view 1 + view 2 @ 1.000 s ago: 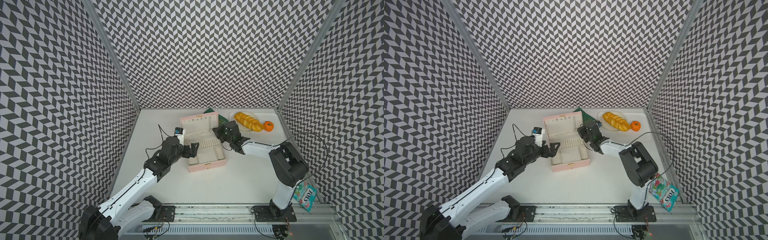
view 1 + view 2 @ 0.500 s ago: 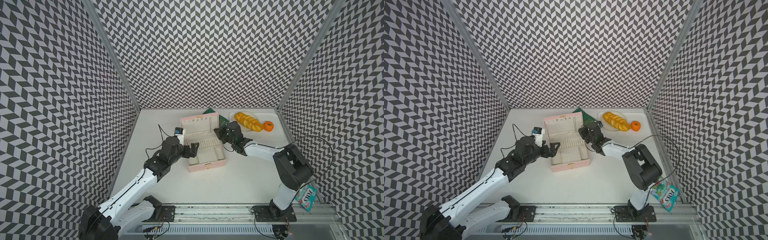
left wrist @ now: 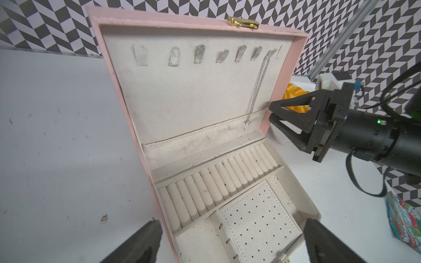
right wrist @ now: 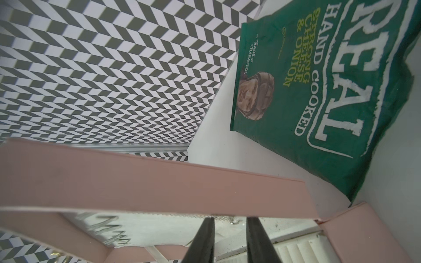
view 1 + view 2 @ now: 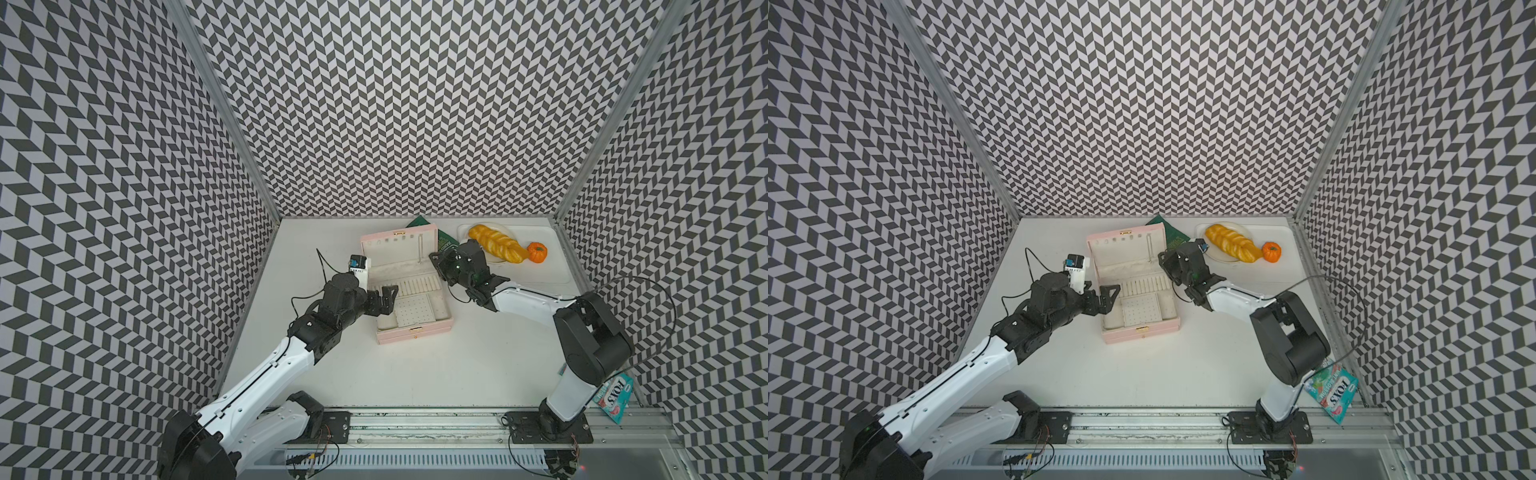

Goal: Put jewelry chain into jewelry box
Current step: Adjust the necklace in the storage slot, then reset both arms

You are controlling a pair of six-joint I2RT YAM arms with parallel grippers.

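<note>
Far left: left gripper (image 5: 383,297), fingers (image 3: 141,243) spread wide, clamped on nothing. Sits at the left wall of the jewelry box (image 5: 413,334), at least one finger over the cream interior.

Centre: jewelry box, pale pink, open on the white table (image 5: 415,386), lid raised toward the back wall, gold clasp at the front. Shows in the left wrist view (image 3: 118,86) a cream lining, a row of ring rolls, a dotted panel and a row of hooks along the top of the lid.

Inside the lid, toward its right side: jewelry chain (image 3: 257,86), thin and silvery. Hangs straight down from one of the rightmost hooks, small pendant at the bottom, at the upper edge of the lid pocket. Appears in both top views as a fine line (image 5: 420,249) (image 5: 1149,249). Held by neither gripper.

Just right of the lid: right gripper (image 3: 271,112), fingers (image 4: 205,239) a little apart, nothing between them. Points at the outer face of the lid's right edge, tips just beside it; contact impossible to tell.

Behind the lid's right corner: green crisp bag (image 5: 445,241), partly hidden. Further right: white plate (image 5: 464,231) bearing a braided loaf (image 5: 496,245), small orange pumpkin (image 5: 537,252) just beside the loaf's end. Far right, at the near edge: sweets packet (image 5: 615,397), close to the right arm's base.
</note>
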